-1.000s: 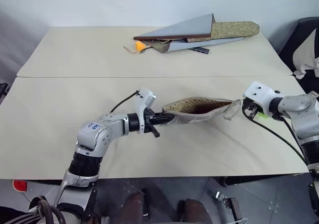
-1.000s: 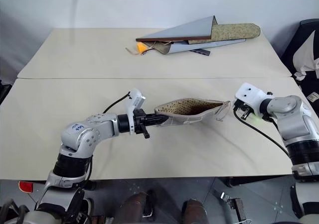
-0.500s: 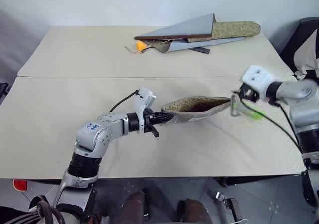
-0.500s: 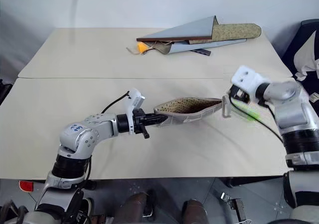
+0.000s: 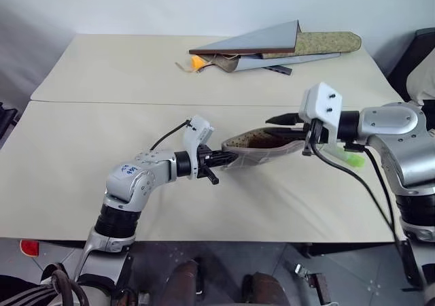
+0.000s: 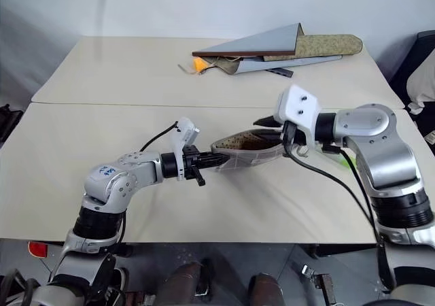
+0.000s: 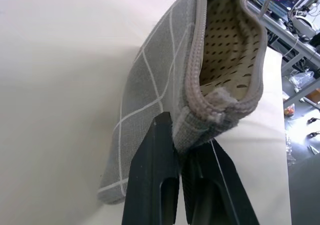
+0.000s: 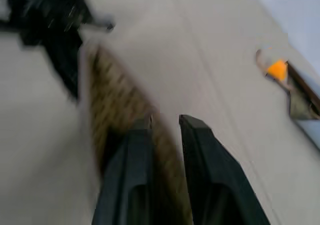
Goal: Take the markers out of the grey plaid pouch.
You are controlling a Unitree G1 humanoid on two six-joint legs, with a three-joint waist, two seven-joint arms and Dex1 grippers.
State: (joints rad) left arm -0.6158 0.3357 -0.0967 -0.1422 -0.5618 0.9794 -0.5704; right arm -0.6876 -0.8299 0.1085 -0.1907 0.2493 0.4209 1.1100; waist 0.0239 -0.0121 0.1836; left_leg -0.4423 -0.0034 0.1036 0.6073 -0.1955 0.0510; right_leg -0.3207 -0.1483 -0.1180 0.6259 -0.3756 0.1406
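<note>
The left gripper [image 5: 219,160] was clamped on one short end of the pouch [image 5: 262,146], fingers pinched together on the fabric beside the zip, apparently to hold the bag up off the table [image 5: 88,149] with its mouth facing upward. The pouch stretched away from that gripper toward the right gripper [image 6: 266,123], its long axis roughly level, the tan dotted lining showing through the unzipped top. The right gripper hovered over the pouch's far end, fingers slightly apart and empty, aimed along the opening, seemingly ready to reach inside. No markers could be made out within the pouch. Well beyond the pouch, at the table's far edge, lay folders [image 5: 255,42] and a speckled case [image 5: 326,42].
</note>
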